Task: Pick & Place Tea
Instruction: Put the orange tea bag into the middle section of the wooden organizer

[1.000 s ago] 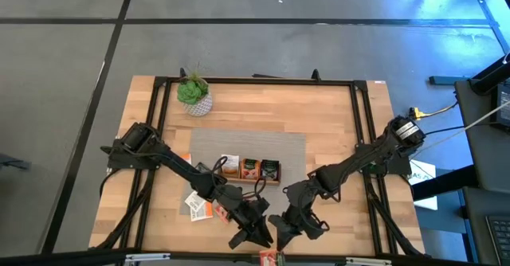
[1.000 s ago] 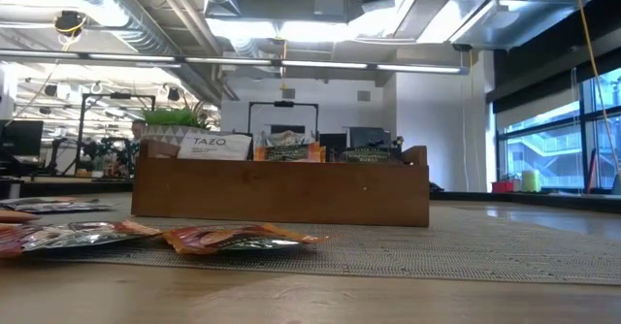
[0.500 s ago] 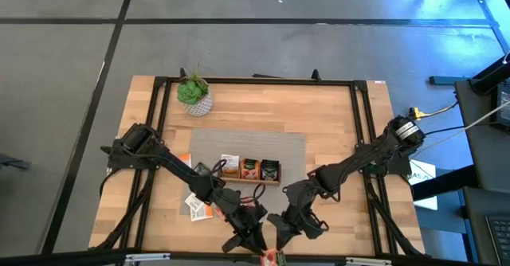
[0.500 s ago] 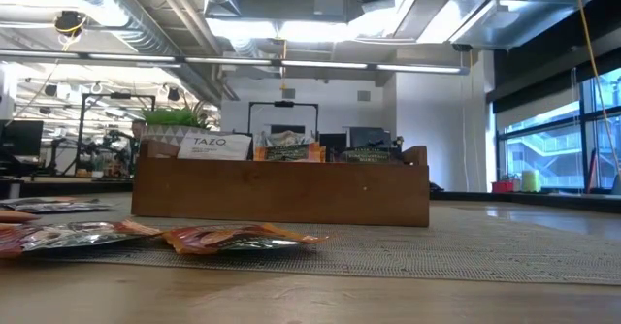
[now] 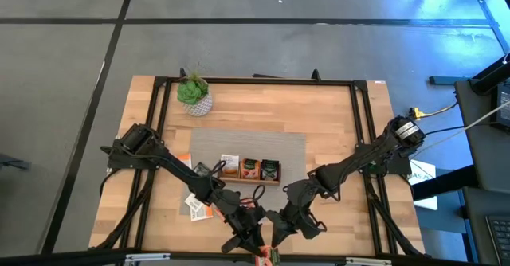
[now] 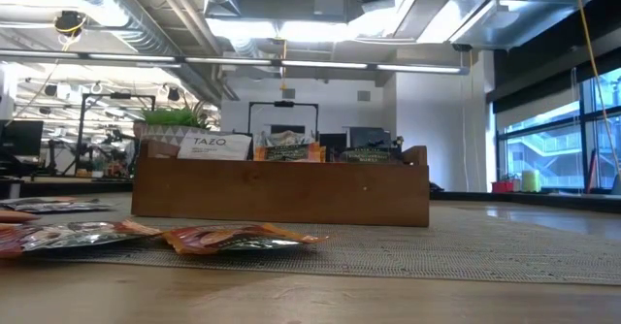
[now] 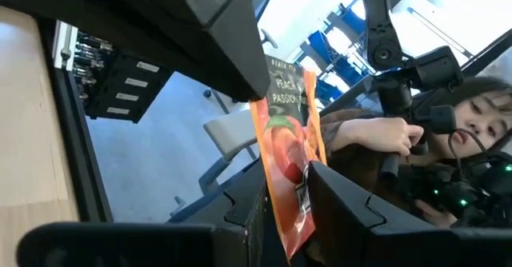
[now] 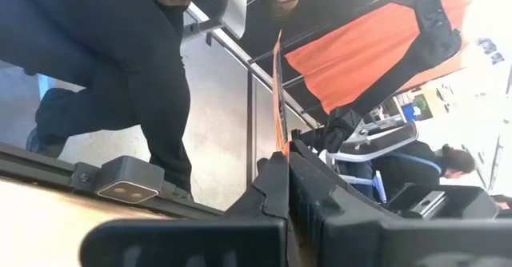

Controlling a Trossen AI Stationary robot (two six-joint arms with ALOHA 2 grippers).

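At about six o'clock, at the near edge of the desk (image 5: 335, 123), both arms meet over one orange sachet (image 7: 286, 159). The left hand (image 7: 284, 211) is still part open around its lower part. The right hand (image 8: 286, 167) has its fingers together on the same sachet's thin edge, probably a handover or a regrip to turn it. The wooden tray (image 5: 249, 170) sits at desk centre, already holding upright sachets; the loose sachets (image 5: 198, 207) lie at about eight o'clock from it, waiting.
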